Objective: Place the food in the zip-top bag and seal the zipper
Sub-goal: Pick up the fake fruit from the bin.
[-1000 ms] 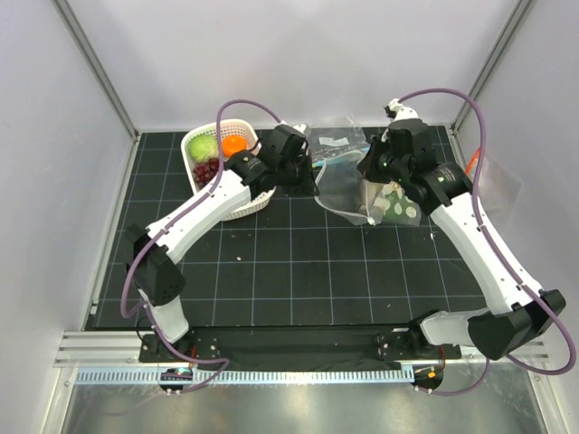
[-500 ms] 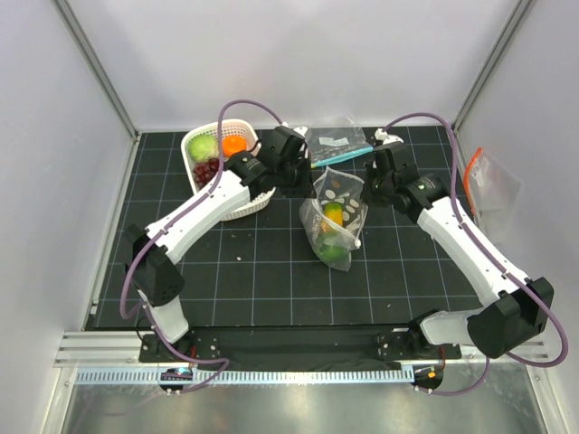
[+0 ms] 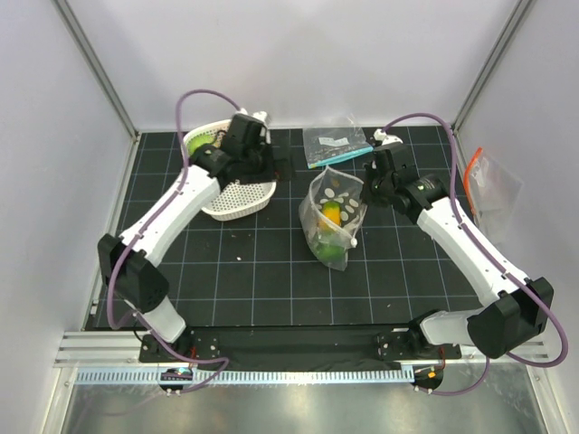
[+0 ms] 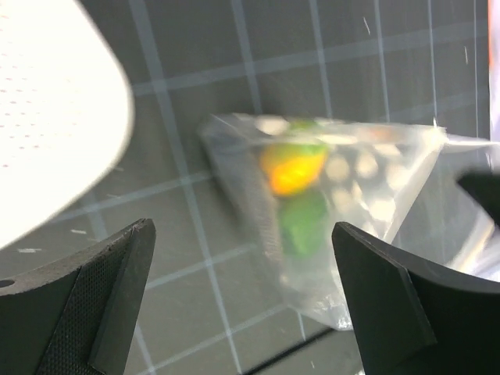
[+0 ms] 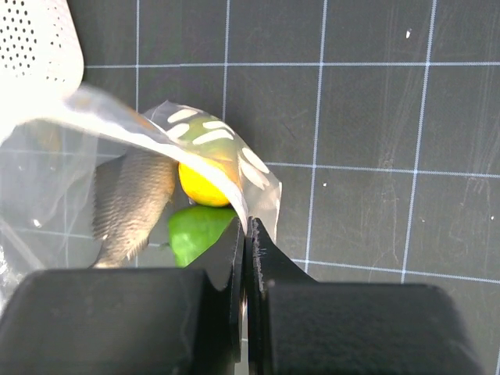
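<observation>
Right claw (image 5: 246, 226) is clenched on a thin fold of the zip-top bag (image 3: 336, 194), pinching the film at one upper corner near the mouth. Left claw (image 4: 242, 250) is released, its fingers spread wide with nothing between them, and it hovers by the white basket (image 3: 237, 194), apart from the bag.

The bag sits on the desk (image 3: 271, 271) between the two arms, just right of the basket. A yellow piece (image 3: 332, 214) and a green piece (image 3: 333, 255) of food are inside it.

The main risk is the single-corner hold. With one pinch carrying the mouth, the free side of the opening can sag or fold over, so the next piece could strike film instead of going in. The film is slick and thin, and a tug or the weight of more food might pull it out of the pinch. If the bag tips toward its mouth, the round pieces could roll back out, since the zipper is not yet pressed shut; I cannot pick out the strip itself clearly.

In the top view, the bag's long axis runs from the far side toward the arm bases. The mouth end points away and up toward the right claw, and the closed bottom points toward the near edge. It seems to rest there on the desk, though the view leaves that uncertain.
</observation>
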You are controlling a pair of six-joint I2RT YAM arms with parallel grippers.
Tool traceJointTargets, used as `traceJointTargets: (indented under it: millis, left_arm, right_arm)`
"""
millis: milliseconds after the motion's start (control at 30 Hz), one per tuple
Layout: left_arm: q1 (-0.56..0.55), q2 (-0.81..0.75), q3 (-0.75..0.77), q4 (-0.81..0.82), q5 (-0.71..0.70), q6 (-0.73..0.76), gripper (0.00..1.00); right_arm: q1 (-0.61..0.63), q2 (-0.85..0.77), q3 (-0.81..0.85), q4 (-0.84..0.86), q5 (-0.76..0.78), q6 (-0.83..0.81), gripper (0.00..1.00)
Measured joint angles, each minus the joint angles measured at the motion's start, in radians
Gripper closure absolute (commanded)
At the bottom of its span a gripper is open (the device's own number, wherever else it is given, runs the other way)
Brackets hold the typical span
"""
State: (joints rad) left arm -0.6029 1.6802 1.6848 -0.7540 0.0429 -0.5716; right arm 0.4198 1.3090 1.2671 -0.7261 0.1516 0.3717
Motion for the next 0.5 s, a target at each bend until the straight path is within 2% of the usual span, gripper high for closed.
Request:
traceJointTargets:
  millis: [133, 267, 400, 500]
  left_arm:
    - [0.126, -0.059, -0.003, 0.0, -0.015, 0.018, 0.0]
    - [0.211, -0.066, 0.011, -0.003, -0.099, 0.029, 0.0]
    - [0.26, 0.008, 0.04, 0.009, -0.173, 0.03, 0.0]
    - [0.303, 0.132, 0.116, 0.011, -0.204, 0.03, 0.0]
  right_arm:
    - [0.0, 0.0, 0.0, 0.0, -0.008, 0.0, 0.99]
    - [0.0, 0.0, 0.001, 0.0, -0.01, 0.0, 0.99]
    - [0.0, 0.0, 0.004, -0.001, -0.014, -0.003, 0.99]
    - [0.0, 0.0, 0.005, -0.002, -0.017, -0.005, 0.99]
